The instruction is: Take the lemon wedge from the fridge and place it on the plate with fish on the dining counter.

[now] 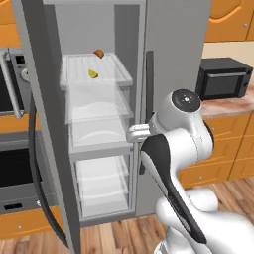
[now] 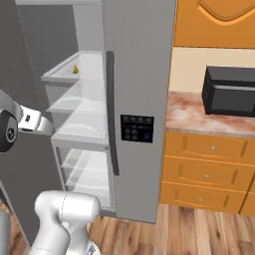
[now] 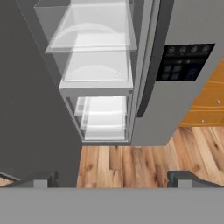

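I'm holding the gripper [image 3: 112, 177] spread and empty, aiming low; the lemon wedge [image 1: 93, 74] is sitting well above, on the fridge's [image 1: 173, 44] top shelf.

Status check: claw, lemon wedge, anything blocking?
Claw open, empty, outside the fridge. Lemon wedge on top shelf, untouched. Orange-brown lump behind it; left door open, path clear.

— Arm position?
— The white arm [image 1: 181, 149] rises from the lower right of the left base view, bending at a dark-striped elbow near centre right, with a round joint cap at its top. In the right base view it stands at lower left, a link reaching in from the left edge.
— Gripper?
— The gripper [image 3: 111, 179] shows at the bottom of the hand view; jaws set wide apart, nothing between them.
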Controlling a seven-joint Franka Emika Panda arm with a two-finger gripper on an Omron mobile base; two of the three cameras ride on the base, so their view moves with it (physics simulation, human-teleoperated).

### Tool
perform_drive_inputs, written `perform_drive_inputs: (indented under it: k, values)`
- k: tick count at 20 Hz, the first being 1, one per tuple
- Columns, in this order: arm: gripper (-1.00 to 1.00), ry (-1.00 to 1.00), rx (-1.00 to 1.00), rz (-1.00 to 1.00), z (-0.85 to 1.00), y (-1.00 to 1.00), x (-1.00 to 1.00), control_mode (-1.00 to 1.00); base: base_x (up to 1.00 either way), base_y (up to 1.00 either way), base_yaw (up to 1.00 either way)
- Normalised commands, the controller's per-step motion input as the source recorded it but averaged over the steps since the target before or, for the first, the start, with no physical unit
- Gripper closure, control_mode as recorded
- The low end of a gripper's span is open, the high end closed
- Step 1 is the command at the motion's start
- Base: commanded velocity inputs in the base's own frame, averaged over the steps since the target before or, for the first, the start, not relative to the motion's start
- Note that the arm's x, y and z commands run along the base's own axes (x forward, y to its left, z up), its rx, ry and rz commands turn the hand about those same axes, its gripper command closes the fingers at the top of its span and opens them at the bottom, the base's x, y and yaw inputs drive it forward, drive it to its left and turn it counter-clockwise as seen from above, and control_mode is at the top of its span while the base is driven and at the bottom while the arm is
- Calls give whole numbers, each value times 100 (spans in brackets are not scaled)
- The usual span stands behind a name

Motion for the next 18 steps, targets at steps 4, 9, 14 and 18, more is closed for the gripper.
perform_drive_inputs:
  k: [4,9,14,18]
  values:
    - [-100,0,0,0,0,0,0,100,16,47,-10]
    - [-100,0,0,0,0,0,0,100,0,-8,0]
    - [-100,0,0,0,0,0,0,100,34,-1,1]
    - [-100,0,0,0,0,0,0,100,99,7,0]
